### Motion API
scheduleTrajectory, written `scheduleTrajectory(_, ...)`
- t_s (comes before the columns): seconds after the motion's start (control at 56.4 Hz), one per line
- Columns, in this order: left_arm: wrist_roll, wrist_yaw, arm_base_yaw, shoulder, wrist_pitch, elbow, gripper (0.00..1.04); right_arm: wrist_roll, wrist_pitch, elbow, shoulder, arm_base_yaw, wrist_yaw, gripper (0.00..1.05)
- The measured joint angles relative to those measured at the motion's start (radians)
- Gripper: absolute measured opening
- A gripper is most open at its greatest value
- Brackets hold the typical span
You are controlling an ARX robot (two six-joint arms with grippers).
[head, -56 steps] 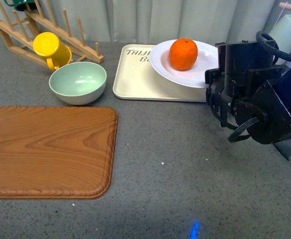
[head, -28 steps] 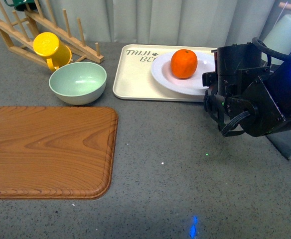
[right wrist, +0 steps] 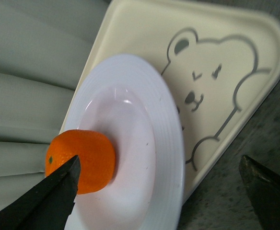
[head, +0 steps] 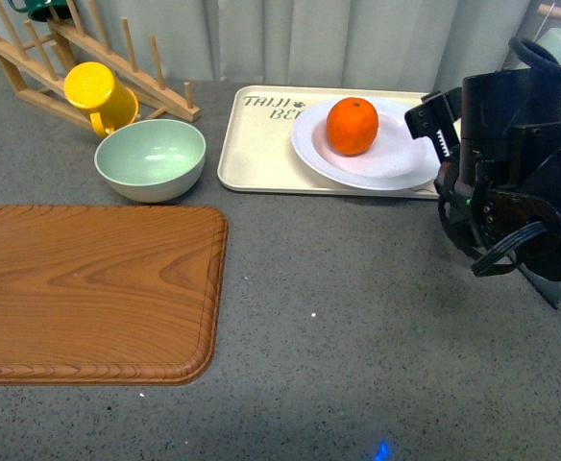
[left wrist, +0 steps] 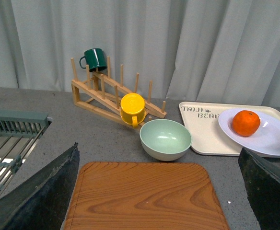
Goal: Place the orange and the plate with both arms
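Since a moment ago our right gripper [head: 432, 123] has let go of the plate [head: 377, 165] and backed off, jaws spread; plate and orange [head: 353, 126] now rest on the bear tray [head: 261, 154], so placement looks done. Our left gripper's jaws also stand apart

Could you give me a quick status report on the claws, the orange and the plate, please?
Right claw open beside plate, holding nothing. Left claw open, over the board. Orange sits on plate, plate on tray. Nothing in the way.
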Motion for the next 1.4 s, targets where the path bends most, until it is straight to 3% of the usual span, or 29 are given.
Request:
scheduleTrajectory(0.089,0.000,0.000,0.000,0.000,0.000,0.000,0.98,-0.233,0.084,-0.079,-0.072,0.011,0.112,0.96)
scheduleTrajectory(0.159,0.000,0.000,0.000,0.000,0.000,0.000,0.98,-0.466,0.175,-0.147,-0.134,0.020,0.145,0.96)
scheduleTrajectory(0.319,0.000,0.000,0.000,0.000,0.000,0.000,0.98,-0.881,0.280,-0.319,-0.288,0.024,0.104,0.96)
scheduleTrajectory(0.496,0.000,0.000,0.000,0.000,0.000,0.000,0.98,-1.096,0.259,-0.518,-0.510,-0.017,0.039,0.96)
scheduleTrajectory(0.744,0.000,0.000,0.000,0.000,0.000,0.000,0.98,-1.219,0.082,-0.787,-0.912,-0.052,0.024,0.96)
scheduleTrajectory(0.939,0.000,0.000,0.000,0.000,0.000,0.000,0.98,-1.226,-0.232,-0.958,-1.326,-0.011,0.030,0.96)
scheduleTrajectory(1.222,0.000,0.000,0.000,0.000,0.000,0.000,0.98,-1.257,-0.603,-1.017,-1.862,0.074,0.059,0.95)
scheduleTrajectory(1.258,0.000,0.000,0.000,0.000,0.000,0.000,0.98,-1.245,-0.564,-1.036,-1.906,0.066,0.020,0.91)
scheduleTrajectory(1.293,0.000,0.000,0.000,0.000,0.000,0.000,0.98,-1.215,-0.494,-1.049,-1.976,0.033,-0.053,0.81)
scheduleTrajectory(1.4,0.000,0.000,0.000,0.000,0.000,0.000,0.98,-1.187,-0.523,-1.049,-2.063,-0.034,-0.126,0.60)
